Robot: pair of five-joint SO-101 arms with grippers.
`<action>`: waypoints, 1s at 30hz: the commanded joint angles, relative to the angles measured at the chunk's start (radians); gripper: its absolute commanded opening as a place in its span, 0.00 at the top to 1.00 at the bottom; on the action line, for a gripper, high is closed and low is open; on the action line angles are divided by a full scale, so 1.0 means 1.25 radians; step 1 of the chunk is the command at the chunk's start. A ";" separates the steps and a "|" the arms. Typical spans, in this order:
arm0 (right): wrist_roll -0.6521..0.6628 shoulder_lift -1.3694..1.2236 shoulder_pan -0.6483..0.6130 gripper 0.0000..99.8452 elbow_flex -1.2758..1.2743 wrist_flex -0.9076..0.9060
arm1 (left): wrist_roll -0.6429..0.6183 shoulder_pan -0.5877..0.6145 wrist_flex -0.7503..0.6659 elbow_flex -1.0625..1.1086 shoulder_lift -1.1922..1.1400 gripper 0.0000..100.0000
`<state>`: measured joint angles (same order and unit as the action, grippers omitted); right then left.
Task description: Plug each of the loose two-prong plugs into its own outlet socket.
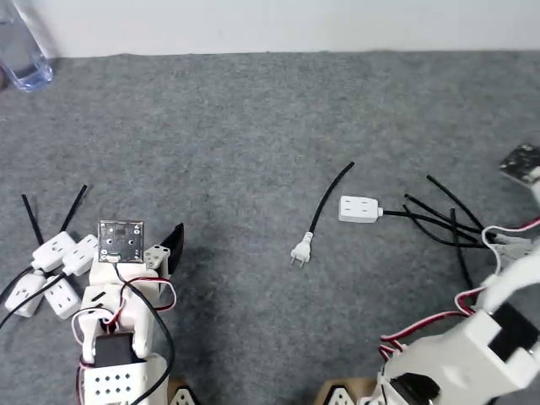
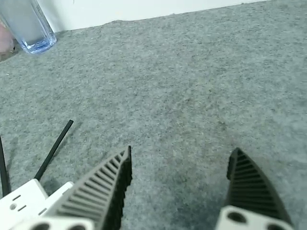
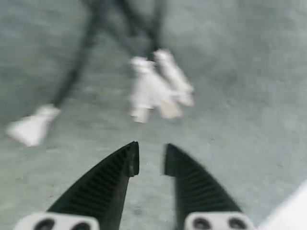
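At the bottom left of the high view stands the left arm (image 1: 118,337), and at the bottom right the right arm (image 1: 472,346).

The left gripper (image 2: 182,152) has its jaws wide apart and holds nothing; grey carpet shows between them. The right gripper (image 3: 151,146) has its jaws almost together, with a narrow gap, and nothing is between them either.

Just beside the left arm, at the lower left edge of the high view, lies a cluster of white sockets (image 1: 55,249). I count four, close together and partly overlapping. Two thin black cord ends (image 1: 29,215) stick out above them.

In the right wrist view, beyond the jaws, lie blurred white plugs: one alone (image 3: 31,128) at the left, and a tight group (image 3: 153,88) in the upper middle that looks like two or three. I cannot tell the number exactly.

A little below the centre of the high view lies one loose plug (image 1: 301,251) with its prongs toward the lower left. Its black cord (image 1: 325,202) curves up and to the right. Near it, to the upper right, lies one single socket (image 1: 358,209), not touching the plug. Several black cords (image 1: 439,221) spread toward the right edge.

In the top left corner stands one clear bottle (image 1: 21,55) at the edge of the carpet (image 1: 236,126).
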<state>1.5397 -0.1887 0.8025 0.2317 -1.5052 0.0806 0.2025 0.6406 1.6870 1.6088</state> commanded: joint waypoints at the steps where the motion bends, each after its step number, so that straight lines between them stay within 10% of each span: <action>1: 0.044 0.074 -0.048 0.84 -0.012 -0.160 | 0.005 -0.005 0.005 -0.007 0.012 0.70; 18: -0.195 0.368 -0.574 0.88 -0.298 -0.029 | 0.005 -0.005 0.005 -0.006 0.012 0.70; 25: -0.218 0.220 -0.671 0.63 -0.288 0.041 | 0.005 -0.005 0.004 -0.006 0.012 0.70; 30: -0.167 0.063 -0.676 0.67 -0.185 0.033 | 0.005 -0.005 -0.006 -0.004 0.012 0.70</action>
<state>1.3080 -0.0353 -0.0399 -0.1120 -1.4745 0.0806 0.2025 0.6406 1.6870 1.6088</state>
